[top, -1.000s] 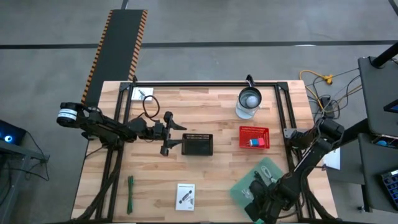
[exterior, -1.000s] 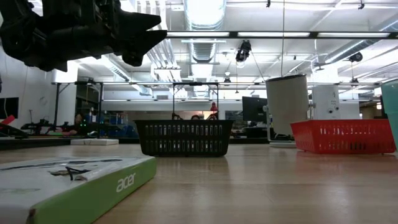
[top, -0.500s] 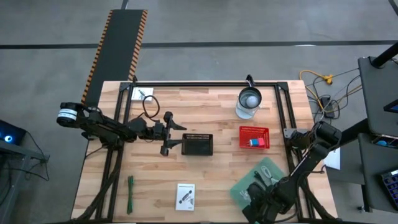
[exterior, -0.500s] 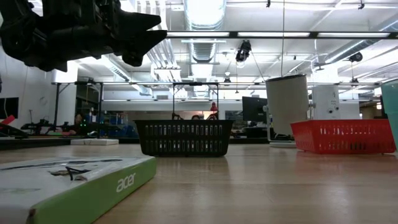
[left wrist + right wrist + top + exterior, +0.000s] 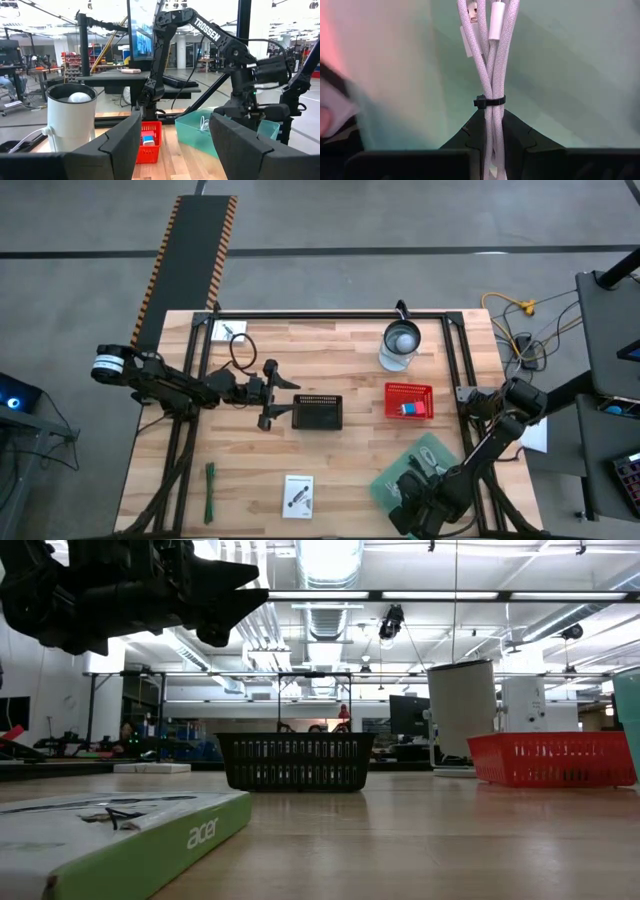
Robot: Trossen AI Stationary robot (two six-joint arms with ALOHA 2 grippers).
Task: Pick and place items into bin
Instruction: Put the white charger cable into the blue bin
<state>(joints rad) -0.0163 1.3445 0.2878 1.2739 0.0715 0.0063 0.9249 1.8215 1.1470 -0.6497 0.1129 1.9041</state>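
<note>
My right gripper point(image 5: 492, 131) is clamped on a bundle of white braided cable point(image 5: 489, 65), cinched with a black zip tie. In the high view this gripper point(image 5: 412, 498) sits low over the translucent green plastic bin point(image 5: 432, 452) at the near right corner of the wooden table point(image 5: 350, 480). The bundle's long axis runs straight out from between my fingers, its white plug ends pointing away from the wrist toward the green bin wall.

My left gripper point(image 5: 272, 395) hangs mid-table with its jaws apart, holding nothing, just beside the black mesh basket point(image 5: 318, 412).

Progress, as I judge it: partial. The cable is at the bin but not yet released. Left out on the table: a long green strip tool point(image 5: 210, 490) near the left front edge, a white printed card point(image 5: 298, 494) at front centre, and another white card point(image 5: 228, 331) at the far left. A small red mesh basket point(image 5: 409, 401) holds a blue-and-pink item I cannot make out.
</note>
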